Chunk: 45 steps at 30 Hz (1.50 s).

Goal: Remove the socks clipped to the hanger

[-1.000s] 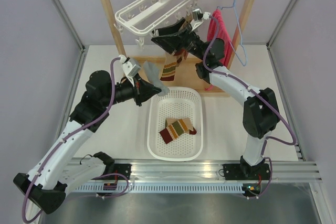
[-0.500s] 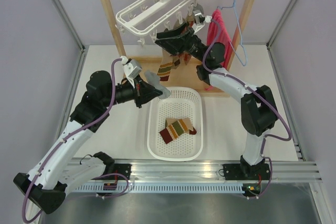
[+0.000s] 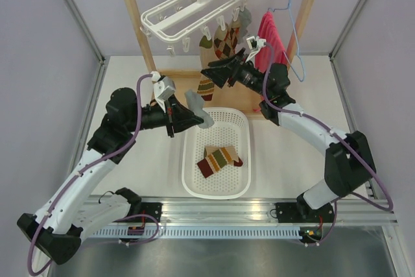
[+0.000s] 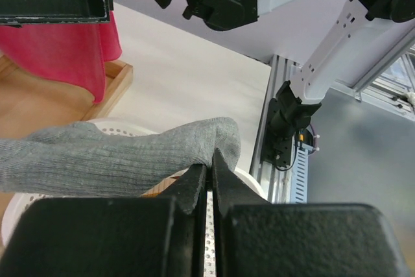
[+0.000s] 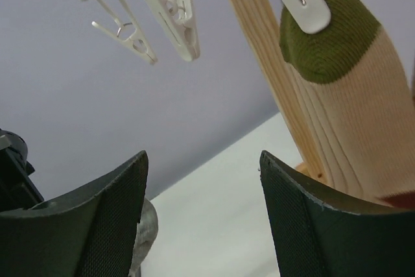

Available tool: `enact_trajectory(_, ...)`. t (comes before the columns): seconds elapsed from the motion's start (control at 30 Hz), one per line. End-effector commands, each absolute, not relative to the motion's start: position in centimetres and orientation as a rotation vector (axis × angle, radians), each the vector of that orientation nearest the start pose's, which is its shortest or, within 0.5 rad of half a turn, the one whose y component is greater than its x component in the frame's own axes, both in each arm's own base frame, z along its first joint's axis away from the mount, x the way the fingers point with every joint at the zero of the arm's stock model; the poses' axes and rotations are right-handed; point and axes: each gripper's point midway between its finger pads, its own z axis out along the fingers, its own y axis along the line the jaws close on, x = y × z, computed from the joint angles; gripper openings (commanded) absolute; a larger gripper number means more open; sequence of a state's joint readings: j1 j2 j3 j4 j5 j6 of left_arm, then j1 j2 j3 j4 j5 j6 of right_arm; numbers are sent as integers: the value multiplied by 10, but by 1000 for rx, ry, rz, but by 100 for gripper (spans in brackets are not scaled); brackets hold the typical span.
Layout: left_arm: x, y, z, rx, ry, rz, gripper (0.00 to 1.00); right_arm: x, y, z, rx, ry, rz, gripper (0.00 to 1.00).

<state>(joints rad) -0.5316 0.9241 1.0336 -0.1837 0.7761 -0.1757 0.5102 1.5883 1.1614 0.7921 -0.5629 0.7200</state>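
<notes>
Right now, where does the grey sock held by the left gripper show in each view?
Top external: grey sock centre-left, in the left gripper at the basket's far-left rim.
Left wrist: across left-centre, pinched between the fingers.
Right wrist: a grey patch at the bottom edge may be it; cannot tell.
Shared landmark: the wooden rack.

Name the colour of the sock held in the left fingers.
Plain grey sock, shown best in the left wrist view.

Right wrist view: open lane at centre; dangling clips (image 5: 172, 8) upper left, clipped striped sock (image 5: 353, 115) and wooden post (image 5: 266, 56) block the right side.
</notes>
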Motion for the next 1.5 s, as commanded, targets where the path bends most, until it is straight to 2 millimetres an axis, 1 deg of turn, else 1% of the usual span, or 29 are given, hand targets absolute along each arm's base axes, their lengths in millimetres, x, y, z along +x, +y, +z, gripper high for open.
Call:
enact_trajectory(0.0, 173, -264, 356, 950, 1482, -1253, 2, 363, 307, 367, -381, 1399, 1140, 74)
enact_trajectory(0.03, 173, -264, 354, 948, 1489, -1258, 2, 363, 303, 348, -366, 1480, 1107, 74)
enact_trajectory(0.07, 173, -267, 352, 939, 1505, -1265, 2, 366, 295, 345, -344, 1494, 1050, 74)
enact_trajectory(0.1, 173, -268, 345, 933, 1528, -1268, 2, 363, 287, 347, -327, 1503, 1015, 74)
enact_trajectory(0.13, 173, -269, 340, 923, 1547, -1264, 2, 363, 280, 328, -306, 1586, 974, 74)
enact_trajectory(0.17, 173, -274, 336, 910, 1569, -1247, 2, 369, 270, 323, -258, 1616, 909, 74)
enact_trajectory(0.2, 171, -275, 328, 903, 1611, -1240, 2, 367, 262, 324, -253, 1627, 861, 74)
enact_trajectory(0.23, 169, -279, 323, 897, 1634, -1236, 2, 367, 253, 307, -227, 1698, 811, 75)
enact_trajectory(0.3, 164, -288, 309, 877, 1700, -1217, 2, 368, 236, 302, -177, 1725, 726, 75)
enact_trajectory(0.33, 169, -290, 303, 842, 1729, -1184, 2, 366, 229, 291, -163, 1760, 703, 76)
enact_trajectory(0.37, 164, -295, 289, 824, 1782, -1189, 2, 364, 221, 292, -142, 1754, 680, 76)
enact_trajectory(0.4, 167, -297, 281, 797, 1813, -1174, 2, 361, 217, 282, -126, 1782, 674, 77)
enact_trajectory(0.47, 176, -300, 262, 719, 1871, -1146, 2, 359, 208, 278, -104, 1788, 662, 76)
enact_trajectory(0.5, 176, -300, 243, 698, 1920, -1138, 2, 356, 204, 279, -96, 1784, 662, 76)
enact_trajectory(0.57, 182, -303, 228, 637, 1959, -1135, 2, 353, 195, 270, -81, 1806, 642, 77)
enact_trajectory(0.6, 183, -303, 210, 618, 2002, -1121, 2, 349, 192, 266, -77, 1815, 636, 77)
enact_trajectory(0.67, 186, -305, 200, 586, 2019, -1113, 2, 348, 183, 264, -62, 1816, 619, 77)
enact_trajectory(0.7, 187, -304, 187, 579, 2049, -1096, 2, 347, 180, 266, -57, 1810, 616, 77)
enact_trajectory(0.73, 190, -304, 182, 569, 2061, -1079, 2, 346, 175, 261, -48, 1818, 608, 77)
enact_trajectory(0.83, 192, -308, 170, 573, 2094, -1042, 2, 345, 169, 259, -36, 1821, 603, 77)
enact_trajectory(1.03, 191, -317, 150, 607, 2138, -977, 2, 346, 166, 250, -27, 1843, 612, 77)
enact_trajectory(1.07, 191, -317, 149, 603, 2146, -972, 7, 347, 166, 250, -25, 1845, 613, 77)
enact_trajectory(1.1, 192, -316, 146, 595, 2156, -958, 17, 347, 167, 249, -30, 1848, 613, 77)
enact_trajectory(1.13, 195, -312, 141, 572, 2178, -915, 47, 347, 166, 248, -30, 1849, 613, 77)
enact_trajectory(1.17, 197, -311, 140, 555, 2189, -890, 60, 347, 166, 248, -30, 1851, 615, 77)
enact_trajectory(1.2, 200, -309, 141, 537, 2191, -857, 80, 348, 166, 247, -30, 1853, 615, 77)
enact_trajectory(1.23, 204, -300, 136, 511, 2209, -783, 100, 348, 165, 246, -27, 1855, 612, 77)
enact_trajectory(1.33, 212, -292, 141, 485, 2189, -702, 100, 349, 165, 242, -27, 1865, 612, 77)
enact_trajectory(1.47, 217, -283, 148, 461, 2163, -657, 100, 350, 164, 238, -22, 1873, 609, 77)
